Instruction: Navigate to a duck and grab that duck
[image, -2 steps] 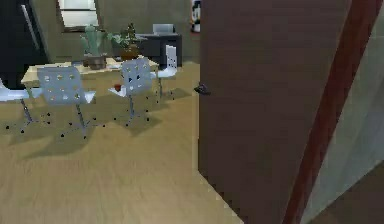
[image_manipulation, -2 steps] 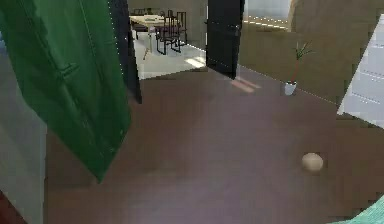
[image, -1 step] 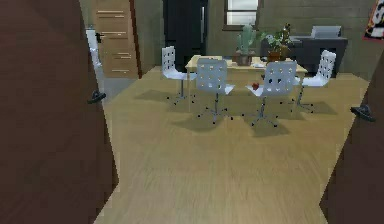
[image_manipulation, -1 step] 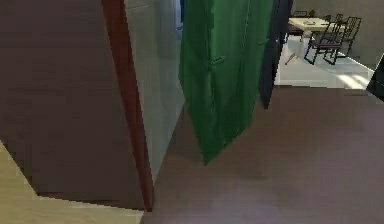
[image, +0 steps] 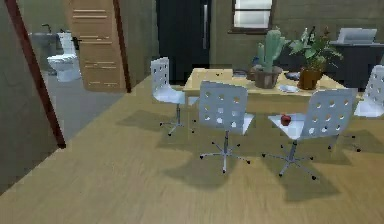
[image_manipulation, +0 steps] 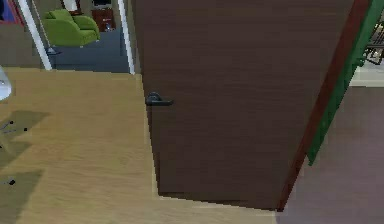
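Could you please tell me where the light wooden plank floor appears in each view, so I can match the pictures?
Forward view: the light wooden plank floor spans the lower half, under the white perforated swivel chairs.
Arm side view: it fills the left, up to the dark brown door.
Shared landmark: probably the rightmost white chair, seemingly the pale sliver at the arm side view's left edge.

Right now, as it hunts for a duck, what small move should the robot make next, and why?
Probably a short drive ahead toward the table. It bears a cactus, a plant and small things too tiny to name from here, and a red blob lies on a chair; a closer look could tell what they are. A dark door blocks the arm side.
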